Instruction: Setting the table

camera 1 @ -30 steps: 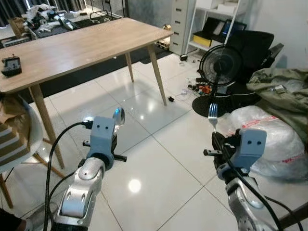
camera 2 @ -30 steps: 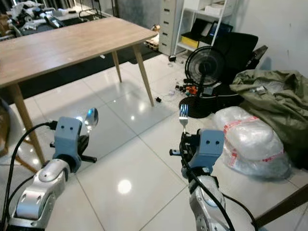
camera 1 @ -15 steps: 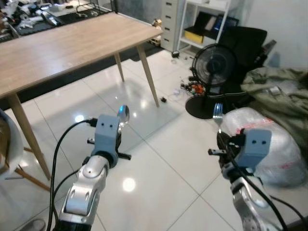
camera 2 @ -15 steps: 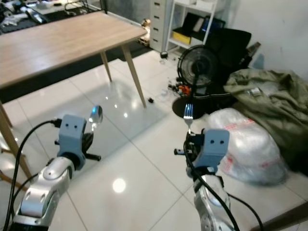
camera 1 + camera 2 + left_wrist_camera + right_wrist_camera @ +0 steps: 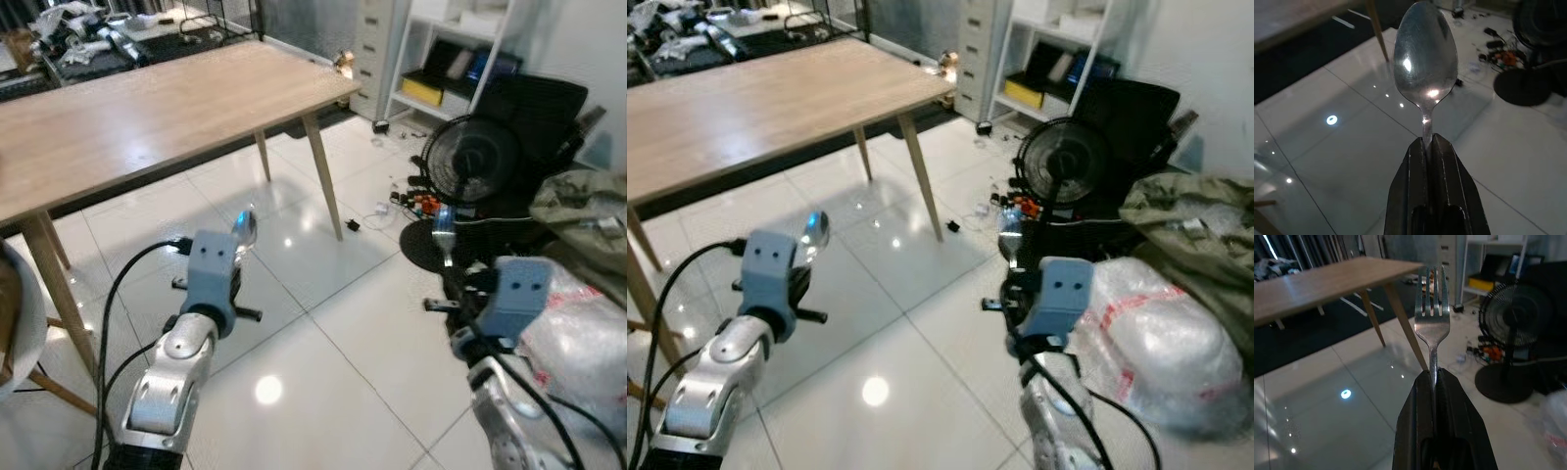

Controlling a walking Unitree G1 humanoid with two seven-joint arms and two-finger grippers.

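Note:
My left gripper point(image 5: 1429, 146) is shut on the handle of a metal spoon point(image 5: 1424, 71), whose bowl stands upright above the fingers; the same spoon point(image 5: 244, 230) shows low on the left in the eye views. A metal fork point(image 5: 1432, 313) sticks up, tines uppermost, from my right gripper point(image 5: 1433, 378), which is shut on its handle. In the head view the fork point(image 5: 443, 235) rises on the right. The wooden table point(image 5: 147, 103) stands ahead to the left, beyond both grippers, its top bare at the near end.
A black floor fan point(image 5: 474, 162) stands ahead on the right, with loose clutter at its base. White shelves and a drawer cabinet point(image 5: 377, 44) line the far wall. An olive cloth heap point(image 5: 583, 201) and a plastic bag point(image 5: 588, 333) lie at the right. Glossy white tiles point(image 5: 343, 382) stretch between.
The camera has swung, so the table and fan sit differently in the picture. Both grippers keep their hold on spoon and fork, upright as before.

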